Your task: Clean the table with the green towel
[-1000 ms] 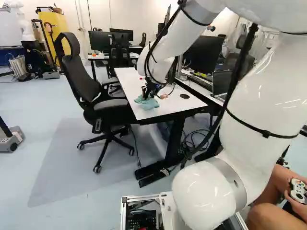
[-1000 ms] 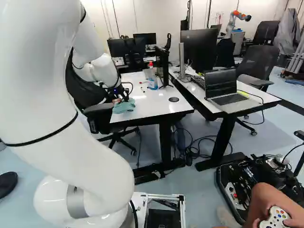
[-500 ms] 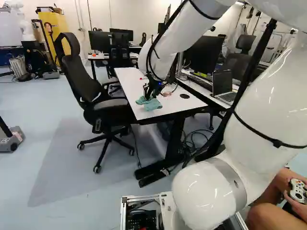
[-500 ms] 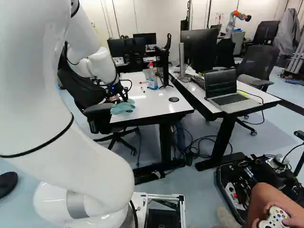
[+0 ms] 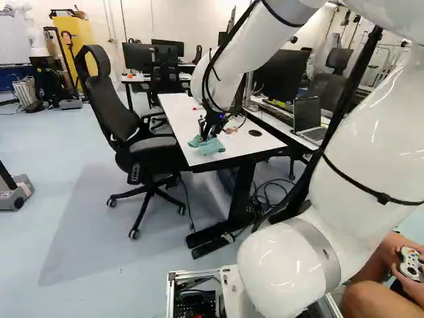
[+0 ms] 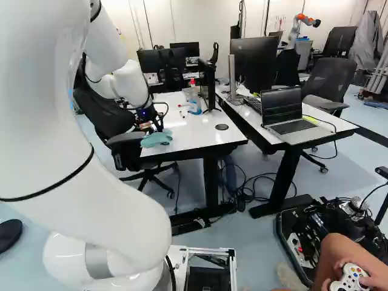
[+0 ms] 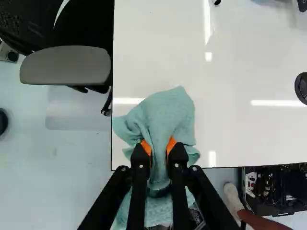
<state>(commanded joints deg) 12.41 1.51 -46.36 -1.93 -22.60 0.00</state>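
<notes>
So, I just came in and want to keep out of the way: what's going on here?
The robot's gripper is shut on a bunched green towel at a corner of the white table, beside a black office chair. It appears to be wiping the tabletop. A bottle with a red top stands farther along the table.

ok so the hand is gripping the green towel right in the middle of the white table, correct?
Not the middle: the wrist view shows the hand gripping the green towel at a corner of the white table, near the chair's armrest.
</notes>
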